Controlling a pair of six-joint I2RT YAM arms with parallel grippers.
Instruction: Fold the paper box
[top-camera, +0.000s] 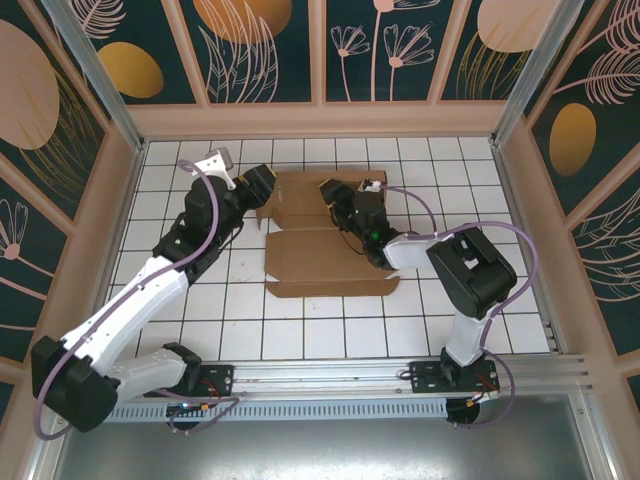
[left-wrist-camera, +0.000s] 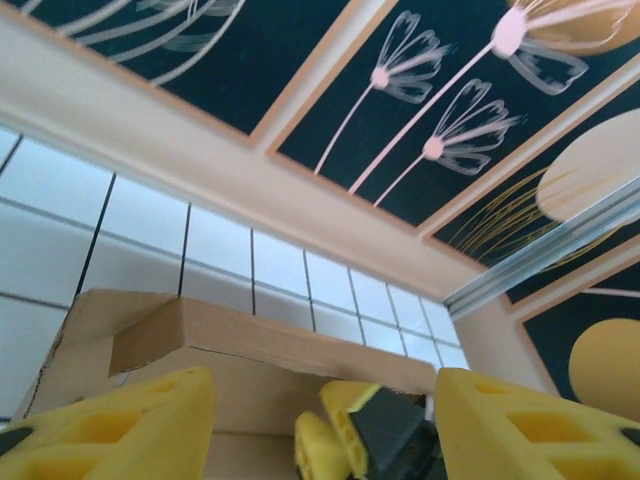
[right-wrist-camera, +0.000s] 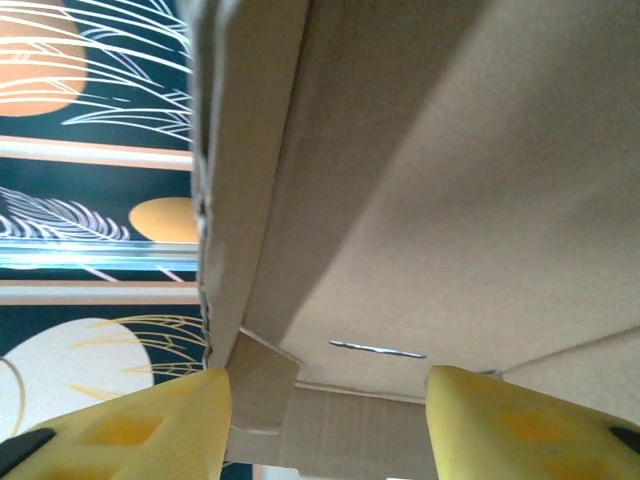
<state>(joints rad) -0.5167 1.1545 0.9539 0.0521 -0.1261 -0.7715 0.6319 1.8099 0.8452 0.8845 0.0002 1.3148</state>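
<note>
The paper box (top-camera: 330, 258) lay mid-table on the white tiled table (top-camera: 450, 200), its near half flat and its far half lifted with flaps raised. The right gripper (top-camera: 338, 198) hung over the far half, released, with cardboard between its parted fingers (right-wrist-camera: 130, 420). The left gripper (top-camera: 262, 192) sat at the far left corner, also released, a raised flap just beyond it. Whether either touched the cardboard was hard to make out.

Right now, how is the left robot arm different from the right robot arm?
The left arm stretches out long and looks mostly white; the right arm is bent back on itself and has a big black part.
The left gripper is at the far left corner of the paper box; the right gripper is over the middle of its far part.
Both have yellow fingers standing apart.
</note>
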